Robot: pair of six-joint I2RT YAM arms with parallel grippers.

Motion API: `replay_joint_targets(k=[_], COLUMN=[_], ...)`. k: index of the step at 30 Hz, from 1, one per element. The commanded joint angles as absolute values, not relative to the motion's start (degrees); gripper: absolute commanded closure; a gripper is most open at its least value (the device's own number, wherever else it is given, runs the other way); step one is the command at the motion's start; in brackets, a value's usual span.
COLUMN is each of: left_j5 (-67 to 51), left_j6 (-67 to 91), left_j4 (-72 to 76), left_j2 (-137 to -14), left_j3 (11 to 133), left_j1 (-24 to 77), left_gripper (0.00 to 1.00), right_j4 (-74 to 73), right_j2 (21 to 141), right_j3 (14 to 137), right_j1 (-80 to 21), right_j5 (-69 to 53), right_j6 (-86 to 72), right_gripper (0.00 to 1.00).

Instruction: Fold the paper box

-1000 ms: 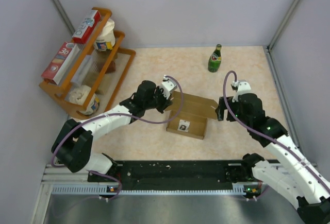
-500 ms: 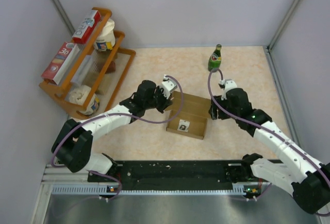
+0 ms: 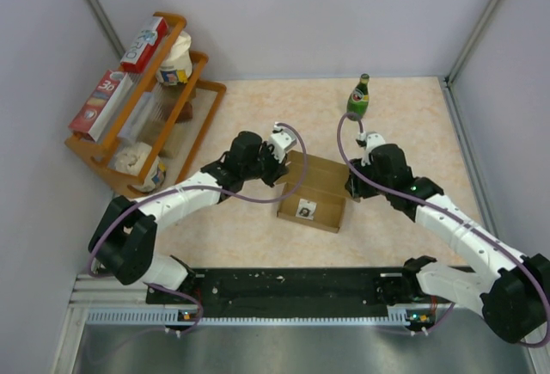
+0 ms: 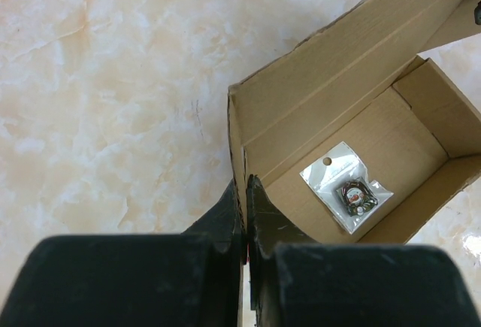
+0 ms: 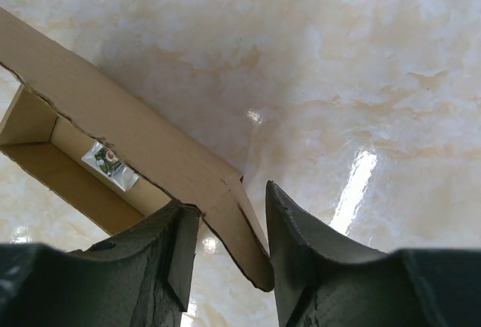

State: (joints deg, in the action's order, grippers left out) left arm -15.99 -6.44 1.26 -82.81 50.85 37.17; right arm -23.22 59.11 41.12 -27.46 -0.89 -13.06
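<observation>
The paper box [image 3: 320, 183] sits open-topped in the middle of the table [image 3: 412, 125], with a little plastic baggie [image 4: 346, 192] inside. The left gripper [image 4: 245, 203] is pinched tight on the lid's left side flap. The right gripper [image 5: 231, 225] has its jaws half-spread, side flap poking between them.

Right arm: you will find it swung in from the right side of the table toward the middle, with the forearm now angled leftward.
Right gripper [image 3: 353, 187]: a second ago it stood out at the tip of the spread flap. It now sits against the right end of the paper box [image 3: 309, 195].
Right jaws: narrower than before, and the flap [image 5: 143, 150] corner lies between them with a gap on one side.
Flap: it stuck out to the right earlier and is now drawn in, so the box outline ends shorter.
Purple cable [image 3: 342, 137]: the loop has shifted left and up, and its top is now near the green bottle [image 3: 358, 99].
</observation>
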Motion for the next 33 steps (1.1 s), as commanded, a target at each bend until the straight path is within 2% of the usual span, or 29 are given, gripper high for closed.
replay_joint_targets(k=[1,11,15,28,33], left_j5=[-16.08,-15.82,-16.08,-16.87,-16.26], left_j6=[-4.75,-0.26,3.60,6.07,5.27], left_j4=[0.26,-2.02,-2.37,-4.66,-5.45], left_j2=[-83.32,-83.15,-82.88,-83.06,-82.62], left_j3=[53.17,53.26,53.43,55.55,55.81], left_j1=[36.91,36.91,36.91,37.27,37.18], left_gripper=[1.00,1.00,1.00,0.97,0.98], right_j4=[-20.92,-21.09,-21.53,-23.99,-26.01], right_j2=[59.85,59.50,59.41,59.15,58.71], right_j3=[41.31,42.10,42.36,45.52,46.32], right_j1=[-26.98,-26.98,-26.98,-27.95,-27.95], right_j5=[-4.12,-4.57,-5.27,-5.63,-5.10], right_j6=[-12.48,-13.80,-14.85,-15.21,-14.33], right_gripper=[0.64,0.79,0.82,0.81,0.73])
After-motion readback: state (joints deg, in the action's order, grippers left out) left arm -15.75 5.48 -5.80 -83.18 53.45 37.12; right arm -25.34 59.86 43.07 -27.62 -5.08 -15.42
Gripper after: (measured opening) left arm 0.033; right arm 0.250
